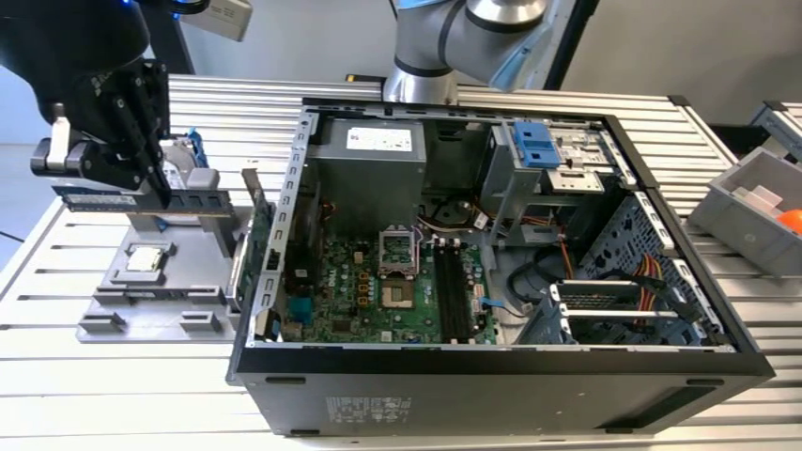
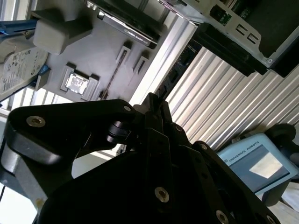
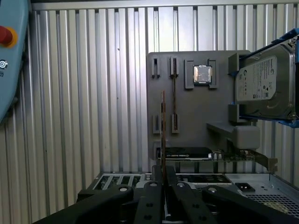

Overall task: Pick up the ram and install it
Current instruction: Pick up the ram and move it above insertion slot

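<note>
The ram [image 1: 141,204], a thin blue-green stick with dark chips, hangs level above the grey holder tray [image 1: 138,310] at the exterior view's left, outside the open computer case [image 1: 501,376]. My black gripper [image 1: 161,191] is shut on it from above. In the first wrist view the ram [image 3: 163,130] shows edge-on between the fingers of the gripper [image 3: 163,171], beside the tray's long narrow holder slot [image 3: 174,93]. The black memory slots [image 1: 452,293] lie on the motherboard inside the case. The second wrist view has the gripper [image 2: 154,101] over the tray [image 2: 107,51].
The tray also carries a processor chip [image 3: 202,73], a hard drive in a blue bracket [image 3: 265,81] and a card with a metal bracket [image 3: 187,153]. A grey bin [image 1: 752,211] stands at the exterior view's right. A teach pendant [image 3: 9,51] lies on the ribbed table.
</note>
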### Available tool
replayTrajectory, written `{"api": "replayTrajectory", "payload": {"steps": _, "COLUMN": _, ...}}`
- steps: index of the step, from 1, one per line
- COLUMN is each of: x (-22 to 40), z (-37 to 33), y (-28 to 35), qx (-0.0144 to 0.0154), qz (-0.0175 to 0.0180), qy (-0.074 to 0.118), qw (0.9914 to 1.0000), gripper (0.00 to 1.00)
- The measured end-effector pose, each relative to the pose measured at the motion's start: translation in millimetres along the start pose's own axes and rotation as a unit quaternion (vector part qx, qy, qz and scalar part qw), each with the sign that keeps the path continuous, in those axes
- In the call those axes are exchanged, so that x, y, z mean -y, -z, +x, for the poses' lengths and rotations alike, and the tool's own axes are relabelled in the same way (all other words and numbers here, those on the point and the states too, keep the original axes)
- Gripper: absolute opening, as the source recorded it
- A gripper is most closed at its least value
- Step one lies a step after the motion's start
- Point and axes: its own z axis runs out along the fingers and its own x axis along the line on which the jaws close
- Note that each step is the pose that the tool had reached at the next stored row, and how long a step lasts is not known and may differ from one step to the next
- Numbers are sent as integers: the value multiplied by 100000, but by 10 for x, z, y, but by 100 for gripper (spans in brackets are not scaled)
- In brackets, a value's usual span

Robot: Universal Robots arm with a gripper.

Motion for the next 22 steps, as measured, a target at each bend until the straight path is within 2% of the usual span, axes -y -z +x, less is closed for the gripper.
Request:
{"api": "replayTrajectory", "payload": {"steps": 9, "x": 5, "z": 0, "y": 0, "qx": 1, "qz": -1, "qy": 0, "qw": 100000, "gripper": 0}}
{"api": "replayTrajectory", "payload": {"steps": 13, "x": 68, "z": -3, "y": 1, "qx": 0, "qz": -12, "qy": 3, "qw": 100000, "gripper": 0}}
{"api": "replayTrajectory", "payload": {"steps": 19, "x": 115, "z": -20, "y": 2, "qx": 6, "qz": -12, "qy": 16, "qw": 100000, "gripper": 0}}
{"api": "replayTrajectory", "payload": {"steps": 22, "x": 172, "z": -23, "y": 3, "qx": 279, "qz": -25, "qy": 16, "qw": 100000, "gripper": 0}}
